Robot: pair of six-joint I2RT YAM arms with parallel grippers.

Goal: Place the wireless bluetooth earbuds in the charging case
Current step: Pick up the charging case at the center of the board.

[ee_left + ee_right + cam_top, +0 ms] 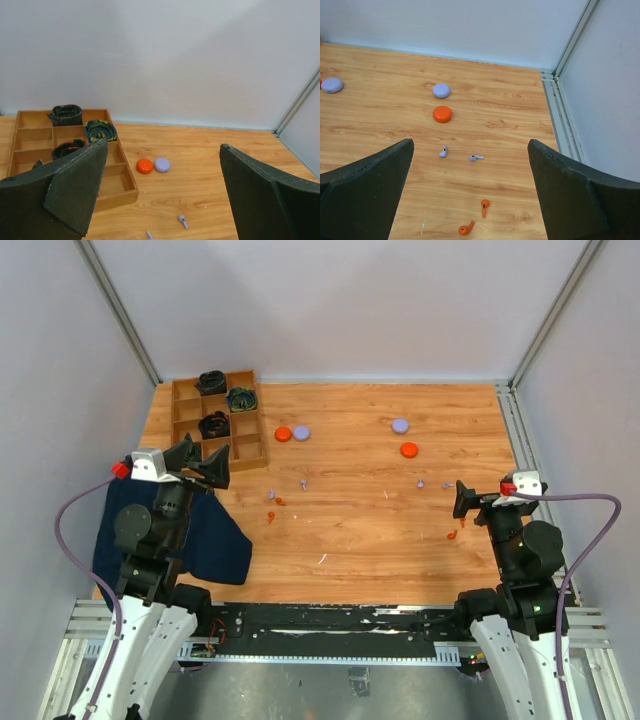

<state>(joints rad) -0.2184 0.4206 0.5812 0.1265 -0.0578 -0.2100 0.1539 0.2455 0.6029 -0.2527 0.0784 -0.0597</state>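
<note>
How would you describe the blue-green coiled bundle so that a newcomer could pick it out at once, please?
In the far left corner of the table sits a wooden compartment tray holding three coiled bundles. The blue-green bundle is the rightmost of them. Unlike it, the far black bundle and the near black bundle show no colour.

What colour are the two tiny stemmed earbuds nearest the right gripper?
Orange-red earbuds; best in right wrist view.

Lavender earbud (149, 235) cut by bottom edge; tray (120, 196) near corner hidden behind left end effector (163, 145).
</note>
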